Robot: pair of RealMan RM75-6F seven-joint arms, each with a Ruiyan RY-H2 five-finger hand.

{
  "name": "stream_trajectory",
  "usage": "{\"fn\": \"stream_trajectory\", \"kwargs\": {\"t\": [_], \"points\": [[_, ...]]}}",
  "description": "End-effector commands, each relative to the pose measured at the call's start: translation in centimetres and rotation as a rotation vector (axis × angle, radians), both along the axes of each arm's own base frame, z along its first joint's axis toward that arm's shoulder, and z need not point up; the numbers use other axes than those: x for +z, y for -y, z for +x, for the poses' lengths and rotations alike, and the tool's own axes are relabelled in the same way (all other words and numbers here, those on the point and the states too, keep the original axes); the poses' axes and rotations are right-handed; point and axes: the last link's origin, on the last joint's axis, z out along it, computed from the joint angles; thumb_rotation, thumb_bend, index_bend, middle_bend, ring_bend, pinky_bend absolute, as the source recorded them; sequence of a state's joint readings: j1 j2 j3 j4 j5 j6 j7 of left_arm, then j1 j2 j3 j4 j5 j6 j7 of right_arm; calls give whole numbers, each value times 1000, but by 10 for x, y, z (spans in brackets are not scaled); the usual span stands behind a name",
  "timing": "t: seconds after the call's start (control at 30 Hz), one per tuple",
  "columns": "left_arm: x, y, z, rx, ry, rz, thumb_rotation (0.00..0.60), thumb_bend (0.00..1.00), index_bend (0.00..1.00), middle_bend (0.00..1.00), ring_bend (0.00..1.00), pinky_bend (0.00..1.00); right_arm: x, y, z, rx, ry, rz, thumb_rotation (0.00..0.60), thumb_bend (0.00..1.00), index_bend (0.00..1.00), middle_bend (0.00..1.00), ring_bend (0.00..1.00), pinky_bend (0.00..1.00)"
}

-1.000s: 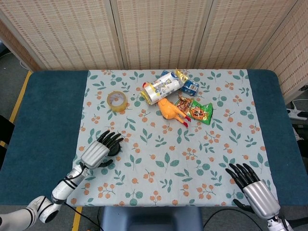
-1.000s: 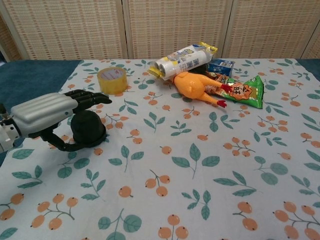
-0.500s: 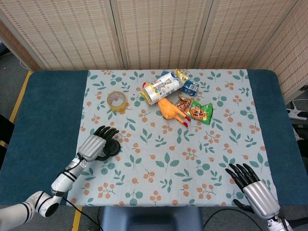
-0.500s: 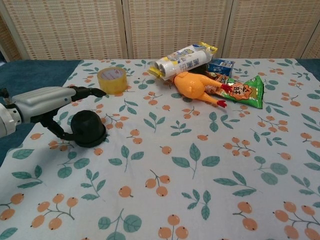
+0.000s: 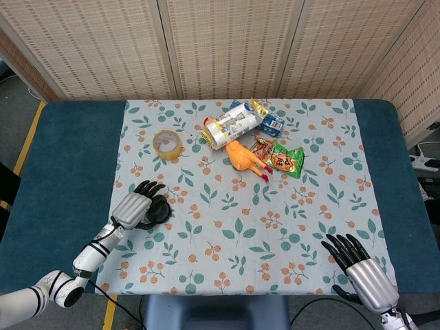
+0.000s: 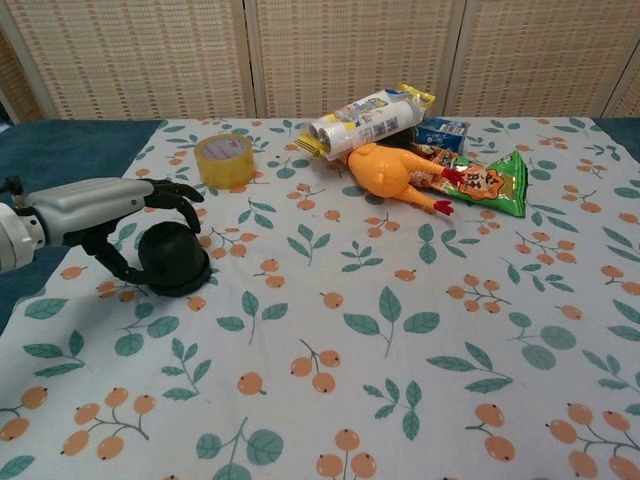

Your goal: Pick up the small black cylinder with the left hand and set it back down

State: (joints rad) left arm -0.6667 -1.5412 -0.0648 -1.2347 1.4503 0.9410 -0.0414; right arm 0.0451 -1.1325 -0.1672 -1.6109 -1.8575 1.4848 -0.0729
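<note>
The black cylinder (image 6: 174, 258) sits on the cloth (image 6: 400, 330) near the left edge, with the left hand (image 6: 95, 205) curled loosely around it but not lifting; it looks hard, light and smooth, so squeeze its round sides.

A white tablecloth printed with green leaves and orange berries (image 5: 275, 227) covers a dark blue table (image 5: 65, 172). On it sit a small black cylinder (image 6: 174, 259), a translucent yellow roll of tape (image 6: 223, 160), a bright orange rubber chicken with red feet (image 6: 395, 175), a green snack packet with orange print (image 6: 490, 183), a white and yellow bag (image 6: 365, 121) and a small blue carton (image 6: 440, 133). Both hands are silver with black fingers: left hand (image 6: 105, 205), right hand (image 5: 361, 271).
</note>
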Motion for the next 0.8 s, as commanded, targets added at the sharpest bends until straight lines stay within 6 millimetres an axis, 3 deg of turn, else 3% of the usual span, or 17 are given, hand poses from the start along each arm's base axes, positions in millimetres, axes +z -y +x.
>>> {"fn": "stream_trajectory", "kwargs": {"t": [0.03,0.2,0.27,0.37,0.43,0.5,0.63,0.8], "points": [[-1,-1,-1,-2,-12,4,600,266,304,59,0,22,0,0,0,1,1,1,600,103,0,0,0,0],[-2,-3,-2,1,-22,1,600,268,317,67,0,26,0,0,0,0,0,0,600,104,0,0,0,0],[-2,-3,-1,-3,-24,1,600,279,341,115,1,40,0,0,0,-1,-1,0,600,103,0,0,0,0],[-1,-3,1,-11,-25,-3,600,313,421,306,116,100,-1,0,0,-2,-3,2,600,104,0,0,0,0],[-1,-2,1,-16,-31,-4,600,369,481,448,244,188,-1,1,0,-4,-4,3,600,104,0,0,0,0],[-2,-2,0,-19,-37,0,600,418,531,526,324,294,-1,1,0,-5,-4,3,600,104,0,0,0,0],[-3,-1,-1,-25,-39,9,600,456,589,598,417,433,-1,1,0,-7,-7,4,600,104,0,0,0,0],[-4,1,0,-55,-45,41,600,502,612,626,475,498,-1,1,0,-8,-9,5,600,104,0,0,0,0]]}}
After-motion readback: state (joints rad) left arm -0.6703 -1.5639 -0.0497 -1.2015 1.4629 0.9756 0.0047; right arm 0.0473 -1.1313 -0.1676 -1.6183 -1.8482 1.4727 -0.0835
